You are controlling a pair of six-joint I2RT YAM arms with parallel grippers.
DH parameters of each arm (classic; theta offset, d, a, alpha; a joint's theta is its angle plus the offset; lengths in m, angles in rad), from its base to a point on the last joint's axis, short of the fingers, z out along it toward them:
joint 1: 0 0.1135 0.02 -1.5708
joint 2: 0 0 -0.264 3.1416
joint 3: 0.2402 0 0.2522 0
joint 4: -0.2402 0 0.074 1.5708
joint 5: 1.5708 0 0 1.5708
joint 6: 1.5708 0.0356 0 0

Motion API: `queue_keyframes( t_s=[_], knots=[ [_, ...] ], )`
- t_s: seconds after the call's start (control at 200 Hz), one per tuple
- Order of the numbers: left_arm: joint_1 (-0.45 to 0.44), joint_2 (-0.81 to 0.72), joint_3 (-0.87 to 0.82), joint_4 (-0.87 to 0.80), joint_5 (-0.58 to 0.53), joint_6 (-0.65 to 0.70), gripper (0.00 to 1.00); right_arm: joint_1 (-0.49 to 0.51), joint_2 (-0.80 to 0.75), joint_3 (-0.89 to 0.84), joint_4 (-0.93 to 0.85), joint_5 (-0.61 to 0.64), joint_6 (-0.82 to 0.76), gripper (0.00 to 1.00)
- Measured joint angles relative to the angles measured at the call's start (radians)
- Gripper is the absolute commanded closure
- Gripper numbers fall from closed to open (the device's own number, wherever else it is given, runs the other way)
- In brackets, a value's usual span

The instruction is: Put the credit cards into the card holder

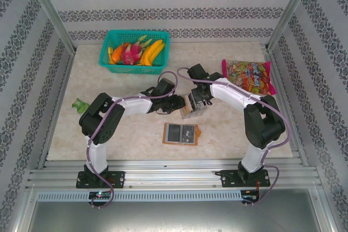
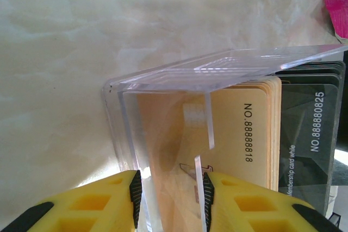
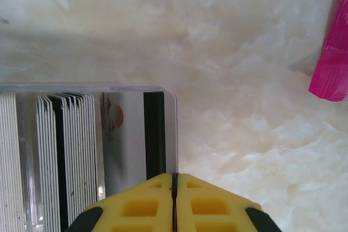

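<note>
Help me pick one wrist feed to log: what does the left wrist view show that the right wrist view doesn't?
Left wrist view: the left end effector gripping the clear box, plus the printed numbers on the faces of a gold card and a dark card.
Right wrist view: the right end effector shut, a row of cards seen edge-on, and a striped card facing the camera.
Both: the box of cards, the pale table and a pink bag.
</note>
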Motion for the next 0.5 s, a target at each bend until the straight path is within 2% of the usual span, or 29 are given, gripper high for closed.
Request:
queue_keyframes(
  t_s=[0.5],
  knots=[
    [0.0,0.004,0.001,0.004,0.003,0.0,0.62,0.007,-0.041,0.0,-0.016,-0.023,0.001,1.0]
  ],
)
